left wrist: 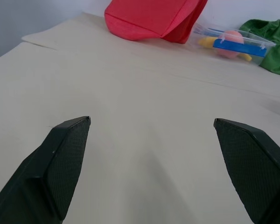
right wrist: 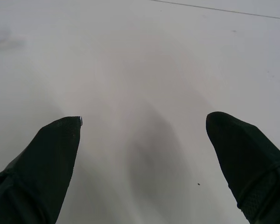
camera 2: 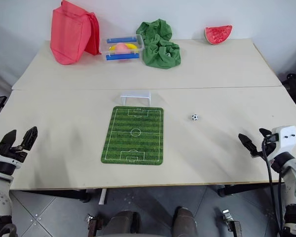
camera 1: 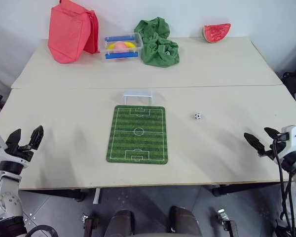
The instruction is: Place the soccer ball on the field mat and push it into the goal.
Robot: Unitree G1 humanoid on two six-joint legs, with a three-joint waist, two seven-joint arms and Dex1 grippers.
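Soccer ball (camera 1: 198, 116) on table (camera 1: 64, 123) right of field mat (camera 1: 137, 134); left end effector (camera 1: 24, 138), right end effector (camera 1: 261, 140) both released, empty.

Beige counter (camera 1: 227, 148). Field mat (camera 1: 137, 134): striped green turf, white pitch lines. Goal (camera 1: 137, 96): white frame. Soccer ball (camera 1: 198, 116): white with black patches. Along the far edge: red bag (camera 1: 69, 32), blue-barred clear box (camera 1: 121, 46), green cloth (camera 1: 158, 42), red watermelon slice (camera 1: 216, 32). Pincer fingers (left wrist: 60, 163): black.

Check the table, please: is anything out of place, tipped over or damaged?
Nothing looks damaged or spilled. The soccer ball lies on the bare table, right of the field mat, not on it. The goal stands upright at the mat's far end.
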